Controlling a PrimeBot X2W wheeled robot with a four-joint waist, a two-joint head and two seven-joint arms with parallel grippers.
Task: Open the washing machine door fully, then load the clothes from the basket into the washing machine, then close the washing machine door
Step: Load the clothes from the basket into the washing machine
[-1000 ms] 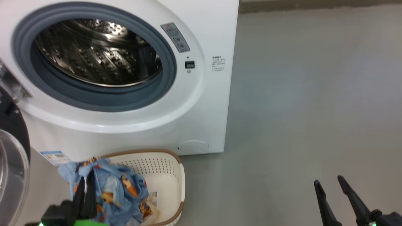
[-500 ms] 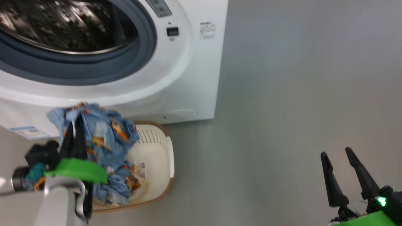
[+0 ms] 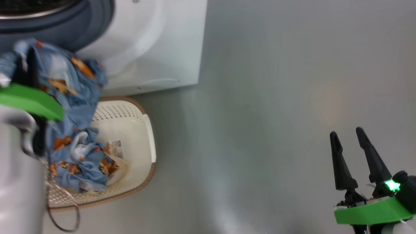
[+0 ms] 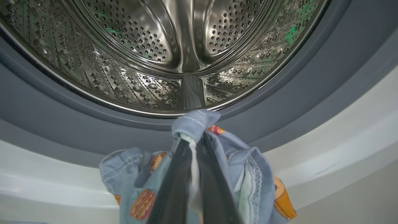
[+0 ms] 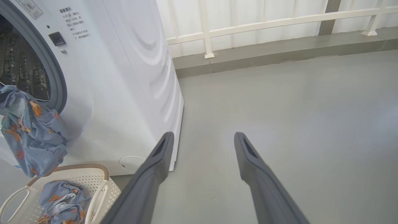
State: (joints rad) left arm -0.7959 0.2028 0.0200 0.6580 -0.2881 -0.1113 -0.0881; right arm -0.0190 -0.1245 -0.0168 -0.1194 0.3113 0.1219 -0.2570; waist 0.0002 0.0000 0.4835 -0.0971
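Observation:
My left gripper [image 3: 27,58] [image 4: 194,140] is shut on a light-blue piece of the clothes [image 3: 70,78] [image 4: 248,174] [image 5: 34,137], which hangs in front of the grey gasket [image 4: 279,102], just below the open steel drum [image 4: 174,46] of the washing machine [image 3: 156,42] [image 5: 124,77]. More bear-print clothes [image 3: 81,162] [image 5: 62,199] lie in the cream basket [image 3: 143,130] [image 5: 104,183] on the floor under the held piece. My right gripper [image 3: 347,133] [image 5: 203,137] stands open and empty over the floor, far right of the machine. The washing machine door is out of view.
Grey floor [image 3: 260,113] stretches to the right of the machine. A low kerb and a white railing [image 5: 264,21] run along the back. A thin cable loop [image 3: 65,214] hangs beside my pale left forearm [image 3: 16,182].
The head camera has swung down and to the right. My left gripper has carried the blue garment from above the basket forward to the drum opening's lower rim. The right gripper stays open.

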